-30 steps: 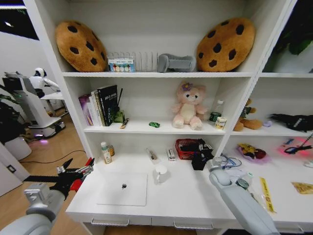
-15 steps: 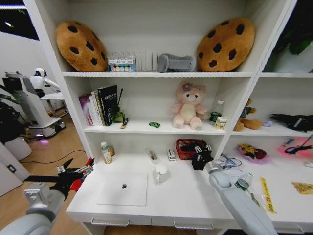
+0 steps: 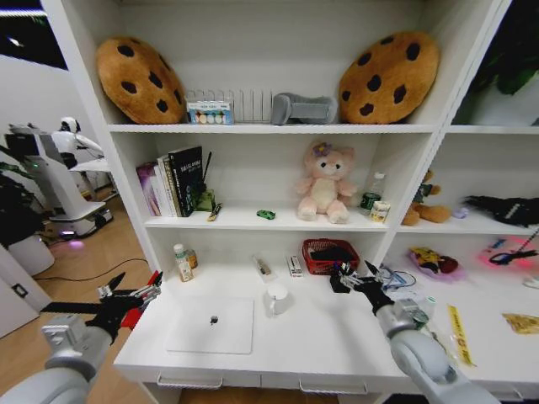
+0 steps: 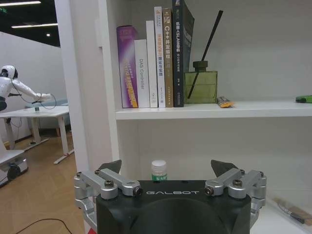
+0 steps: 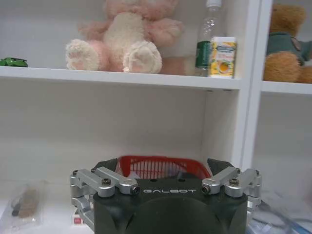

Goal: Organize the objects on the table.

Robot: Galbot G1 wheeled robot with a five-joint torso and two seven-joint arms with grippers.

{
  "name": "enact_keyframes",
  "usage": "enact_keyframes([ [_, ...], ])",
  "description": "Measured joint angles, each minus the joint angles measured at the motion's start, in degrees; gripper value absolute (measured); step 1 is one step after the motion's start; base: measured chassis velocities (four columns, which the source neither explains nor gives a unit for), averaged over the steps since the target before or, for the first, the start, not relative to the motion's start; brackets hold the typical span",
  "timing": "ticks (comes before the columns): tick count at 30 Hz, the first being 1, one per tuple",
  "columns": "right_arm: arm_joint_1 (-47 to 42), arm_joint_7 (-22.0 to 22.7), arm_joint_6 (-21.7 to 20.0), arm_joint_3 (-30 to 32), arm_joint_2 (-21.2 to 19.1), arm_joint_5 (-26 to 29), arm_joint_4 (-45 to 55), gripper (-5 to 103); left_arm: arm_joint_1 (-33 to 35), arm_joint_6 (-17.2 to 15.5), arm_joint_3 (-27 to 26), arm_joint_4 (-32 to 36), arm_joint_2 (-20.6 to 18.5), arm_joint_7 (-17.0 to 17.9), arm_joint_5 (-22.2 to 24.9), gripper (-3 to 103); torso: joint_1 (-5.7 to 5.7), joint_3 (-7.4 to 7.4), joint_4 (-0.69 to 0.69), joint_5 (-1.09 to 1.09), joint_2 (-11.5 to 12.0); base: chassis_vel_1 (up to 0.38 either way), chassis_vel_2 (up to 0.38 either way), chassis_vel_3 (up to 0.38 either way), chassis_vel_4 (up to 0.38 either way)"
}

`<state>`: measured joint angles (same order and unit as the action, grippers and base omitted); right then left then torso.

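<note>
The right tool [image 3: 355, 279] hangs just above the white surface [image 3: 328, 337], a little in front of the red basket [image 3: 330, 252] at the back. Its fingers are spread wide and nothing is between them; in the right wrist view the tool [image 5: 165, 168] faces the basket [image 5: 156, 166] squarely, which suggests it is lined up with that corner of clutter rather than with anything in the middle.

The left tool [image 3: 126, 295] is held off the left end of the surface, out over the floor, fingers also wide apart and empty. It looks parked there to keep the work area free. In its wrist view the left tool [image 4: 168, 170] points toward a small bottle [image 4: 159, 170] with a green label, standing near the wall.

The laptop [image 3: 212, 324] lies closed and flat near the front edge, left of a white mug [image 3: 276, 297]. The green toy car [image 3: 266, 215] sits on the shelf above, near the pink plush toy [image 3: 324, 185]. A pen [image 3: 263, 268] lies behind the mug near the back wall. Nothing is gripped, so the sorting seems barely begun.
</note>
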<state>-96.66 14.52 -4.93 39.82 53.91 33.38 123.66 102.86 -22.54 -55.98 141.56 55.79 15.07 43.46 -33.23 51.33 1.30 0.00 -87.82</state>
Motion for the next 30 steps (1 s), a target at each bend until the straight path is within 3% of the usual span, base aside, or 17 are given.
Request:
enact_keyframes([
  [5, -8.9, 0.1, -0.5, 5.3, 4.8, -1.2, 5.6, 100, 0.0, 0.0, 0.0, 0.0, 0.0, 0.0, 0.0, 100, 0.0, 0.0, 0.01, -0.02, 0.0, 0.0, 0.0, 0.0, 0.0],
  [8, -13.1, -1.1, 1.6, 8.5, 9.4, -3.3, 7.3, 100, 0.0, 0.0, 0.0, 0.0, 0.0, 0.0, 0.0, 100, 0.01, 0.0, 0.01, 0.0, 0.0, 0.0, 0.0, 0.0, 0.0],
  [12, -14.8, -1.8, 4.1, 10.0, 11.9, -5.0, 8.5, 100, 0.0, 0.0, 0.0, 0.0, 0.0, 0.0, 0.0, 100, 0.0, 0.01, 0.01, 0.0, 0.0, 0.0, 0.0, 0.0, 0.0],
  [30, -14.6, -0.8, 5.7, 8.5, 14.9, -5.5, 12.0, 100, 0.0, 0.0, 0.0, 0.0, 0.0, 0.1, 0.0, 100, -0.01, 0.01, -0.01, -0.01, 0.0, -0.027, -0.022, 0.021, 0.03],
])
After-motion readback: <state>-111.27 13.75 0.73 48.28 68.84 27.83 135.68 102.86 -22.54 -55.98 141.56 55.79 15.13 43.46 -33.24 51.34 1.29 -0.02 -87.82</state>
